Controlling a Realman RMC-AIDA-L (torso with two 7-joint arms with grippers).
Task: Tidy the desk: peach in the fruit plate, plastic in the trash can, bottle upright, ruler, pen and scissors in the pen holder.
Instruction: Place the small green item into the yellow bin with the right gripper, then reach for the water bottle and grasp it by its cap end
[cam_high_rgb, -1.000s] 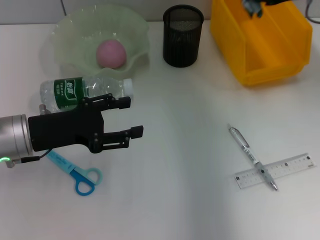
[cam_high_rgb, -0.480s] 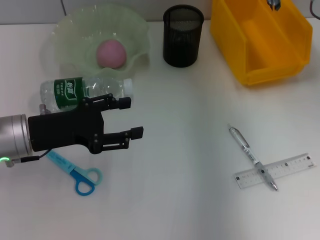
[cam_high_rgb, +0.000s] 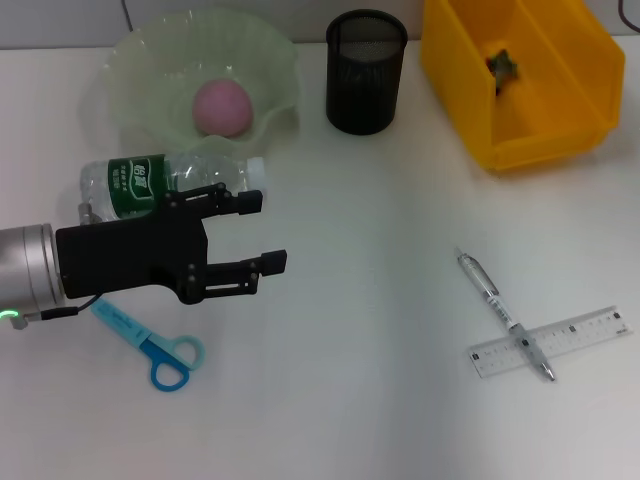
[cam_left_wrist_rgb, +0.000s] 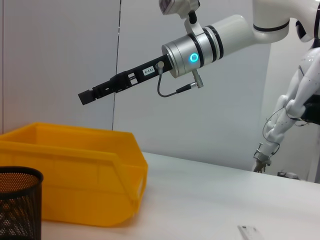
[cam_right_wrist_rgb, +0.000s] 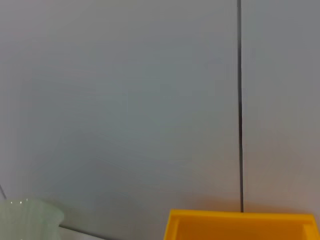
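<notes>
The pink peach (cam_high_rgb: 222, 108) lies in the green fruit plate (cam_high_rgb: 130, 70). A crumpled piece of plastic (cam_high_rgb: 502, 65) lies inside the yellow bin (cam_high_rgb: 560, 110). The water bottle (cam_high_rgb: 170, 182) lies on its side in front of the plate. My left gripper (cam_high_rgb: 262, 232) is open and empty, hovering just in front of the bottle. Blue scissors (cam_high_rgb: 150, 345) lie near it, partly under the arm. The pen (cam_high_rgb: 503, 313) lies across the ruler (cam_high_rgb: 550, 341) at the right. My right gripper (cam_left_wrist_rgb: 87, 96) shows only in the left wrist view, raised high above the bin (cam_left_wrist_rgb: 75, 175).
The black mesh pen holder (cam_high_rgb: 366, 70) stands at the back between plate and bin, and shows in the left wrist view (cam_left_wrist_rgb: 17, 200). The right wrist view shows a grey wall, the bin's rim (cam_right_wrist_rgb: 240, 227) and the plate's edge (cam_right_wrist_rgb: 25, 217).
The plastic left the right gripper and now lies in the yellow bin. The right gripper moved out of the head view. The left arm has barely moved.
</notes>
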